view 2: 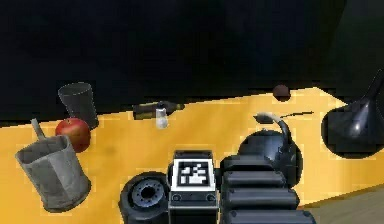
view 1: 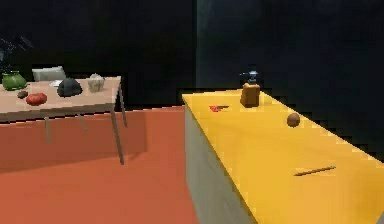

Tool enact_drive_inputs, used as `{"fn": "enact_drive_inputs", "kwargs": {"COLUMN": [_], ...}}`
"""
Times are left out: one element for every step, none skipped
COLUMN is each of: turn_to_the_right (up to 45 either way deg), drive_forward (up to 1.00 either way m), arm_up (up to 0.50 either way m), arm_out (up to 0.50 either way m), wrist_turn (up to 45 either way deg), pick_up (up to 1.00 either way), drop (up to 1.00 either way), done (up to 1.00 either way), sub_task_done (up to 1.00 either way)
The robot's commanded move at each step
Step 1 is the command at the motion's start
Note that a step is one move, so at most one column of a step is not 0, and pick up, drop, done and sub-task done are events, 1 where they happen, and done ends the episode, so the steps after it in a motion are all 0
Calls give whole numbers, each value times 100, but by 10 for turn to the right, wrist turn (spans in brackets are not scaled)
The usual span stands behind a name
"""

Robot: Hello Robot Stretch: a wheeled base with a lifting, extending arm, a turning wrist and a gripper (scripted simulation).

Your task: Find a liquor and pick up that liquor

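Arm side view shows the likely liquor, a dark bottle (view 2: 158, 106) lying on its side at upper centre on the yellow counter (view 2: 230, 130), so I'd call the search done and the reach the step in hand. The gripper (view 2: 150, 196) sits at bottom centre, well short; whether it is released, clenched or carrying anything, I cannot tell. The next move probably calls for lining up slightly frame-left and extending out, clear of the red apple (view 2: 72, 131).

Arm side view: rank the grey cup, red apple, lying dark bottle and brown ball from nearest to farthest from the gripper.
1. grey cup, just left of the gripper.
2. red apple, farther out on the left.
3. dark bottle, lying farther out, near the middle.
4. brown ball, far out on the right.
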Motion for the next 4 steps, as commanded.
{"fn": "enact_drive_inputs", "kwargs": {"turn_to_the_right": [0,0,0,0], "drive_forward": [0,0,0,0], "arm_up": [0,0,0,-12], "arm_out": [48,0,0,0], "wrist_turn": [0,450,150,0], "pick_up": [0,0,0,0], "drop": [0,0,0,0], "done": [0,0,0,0], "sub_task_done": [0,0,0,0]}}
